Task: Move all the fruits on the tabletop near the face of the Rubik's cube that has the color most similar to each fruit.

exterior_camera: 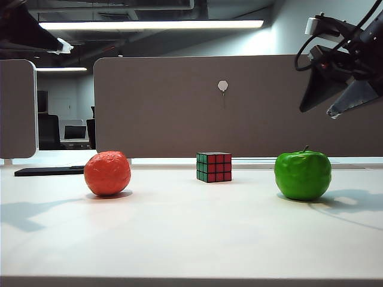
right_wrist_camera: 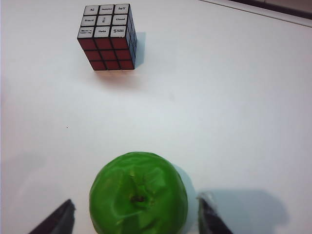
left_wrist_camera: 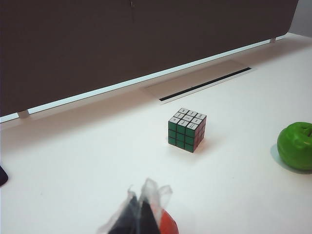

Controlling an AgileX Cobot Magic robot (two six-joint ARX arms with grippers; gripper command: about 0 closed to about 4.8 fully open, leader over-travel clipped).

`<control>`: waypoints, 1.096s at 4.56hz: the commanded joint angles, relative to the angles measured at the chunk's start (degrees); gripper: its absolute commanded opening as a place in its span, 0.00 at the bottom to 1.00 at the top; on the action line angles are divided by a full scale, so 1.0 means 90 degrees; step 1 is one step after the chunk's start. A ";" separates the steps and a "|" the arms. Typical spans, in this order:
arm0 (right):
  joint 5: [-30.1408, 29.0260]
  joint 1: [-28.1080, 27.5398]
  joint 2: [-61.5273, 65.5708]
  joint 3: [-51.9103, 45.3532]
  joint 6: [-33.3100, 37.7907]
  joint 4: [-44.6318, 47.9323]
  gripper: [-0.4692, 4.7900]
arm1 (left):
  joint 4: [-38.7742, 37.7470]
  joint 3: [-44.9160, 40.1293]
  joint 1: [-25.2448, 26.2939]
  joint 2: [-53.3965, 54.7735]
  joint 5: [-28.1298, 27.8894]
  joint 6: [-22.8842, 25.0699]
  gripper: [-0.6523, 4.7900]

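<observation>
A bumpy orange-red fruit (exterior_camera: 108, 173) sits on the white tabletop (exterior_camera: 191, 239) at the left. A glossy green apple (exterior_camera: 303, 174) sits at the right. Between them, further back, stands the Rubik's cube (exterior_camera: 213, 167), its green face turned left and its red face turned to the front right. My right gripper (exterior_camera: 315, 112) hangs open well above the apple (right_wrist_camera: 139, 195); its fingers (right_wrist_camera: 209, 218) frame the apple without touching. My left gripper (left_wrist_camera: 139, 195) is shut and empty, above the orange-red fruit (left_wrist_camera: 169, 225). The left arm (exterior_camera: 27, 30) is a dark shape at the upper left.
A grey partition (exterior_camera: 239, 107) runs along the back of the desk, with a cable slot (left_wrist_camera: 204, 85) at its foot. A flat black object (exterior_camera: 48, 171) lies at the back left. The cube's top face (right_wrist_camera: 106, 20) is white with printed words.
</observation>
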 commanded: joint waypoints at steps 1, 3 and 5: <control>0.0942 -0.0007 -0.0015 0.0034 -0.0010 -0.0355 0.09 | 0.0005 0.0024 -0.0002 -0.0002 -0.0017 0.0007 0.11; 0.1098 -0.0007 -0.0015 0.0032 -0.0007 -0.1571 0.09 | -0.0032 0.0024 -0.0002 -0.0002 -0.0017 0.0007 0.11; 0.0532 -0.0005 -0.0010 0.0032 -0.0005 -0.2110 0.09 | -0.0032 0.0024 -0.0002 -0.0002 -0.0017 0.0007 0.11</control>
